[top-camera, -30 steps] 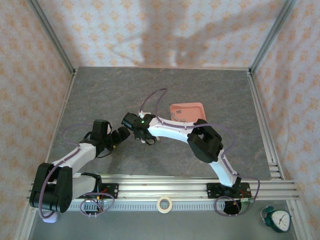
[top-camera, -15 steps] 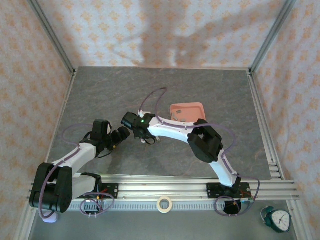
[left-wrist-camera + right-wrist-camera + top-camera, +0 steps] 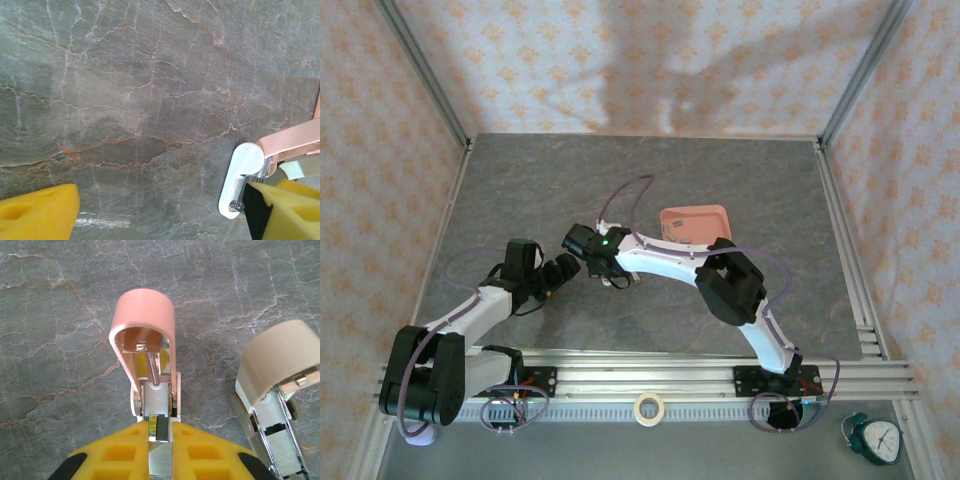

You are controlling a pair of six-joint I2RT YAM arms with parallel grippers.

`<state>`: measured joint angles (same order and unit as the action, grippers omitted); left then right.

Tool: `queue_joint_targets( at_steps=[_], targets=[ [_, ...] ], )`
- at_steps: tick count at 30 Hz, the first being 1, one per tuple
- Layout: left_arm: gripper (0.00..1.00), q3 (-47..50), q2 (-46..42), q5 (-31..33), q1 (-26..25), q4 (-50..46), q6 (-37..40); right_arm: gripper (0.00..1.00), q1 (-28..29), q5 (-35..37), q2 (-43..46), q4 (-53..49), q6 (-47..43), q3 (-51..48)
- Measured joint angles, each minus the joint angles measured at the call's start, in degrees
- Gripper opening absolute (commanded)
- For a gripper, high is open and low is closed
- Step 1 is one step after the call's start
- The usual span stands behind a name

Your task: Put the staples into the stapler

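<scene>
Count of items, by kind:

- Robot arms: two, a left arm [image 3: 470,310] and a right arm [image 3: 730,285].
- Grippers: two, one per arm, the left gripper [image 3: 160,215] and the right gripper [image 3: 160,440].
- Yellow finger pads: four, two on each gripper.
- Mini staplers: two, both with the lid raised. One is the pink-lidded stapler [image 3: 145,340]. The other is the cream-lidded stapler [image 3: 280,365].
- Trays: one pink tray [image 3: 695,215].
- Tape rolls: one tape roll [image 3: 637,408], on the near rail.
- Clocks: one small alarm clock [image 3: 880,440], at the near right corner.
- Staples: loose strips are too small in the overhead view to count.
</scene>
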<state>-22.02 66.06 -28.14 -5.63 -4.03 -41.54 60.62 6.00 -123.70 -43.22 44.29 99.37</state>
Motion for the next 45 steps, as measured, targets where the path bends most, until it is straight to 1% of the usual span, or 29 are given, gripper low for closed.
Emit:
queue_joint_targets(
  at_steps=[45],
  targets=[
    [0.86,0.0,0.0,0.0,0.0,0.0,0.0,0.15,0.0,-0.9,-0.8,1.3,0.0,-0.8]
  ],
)
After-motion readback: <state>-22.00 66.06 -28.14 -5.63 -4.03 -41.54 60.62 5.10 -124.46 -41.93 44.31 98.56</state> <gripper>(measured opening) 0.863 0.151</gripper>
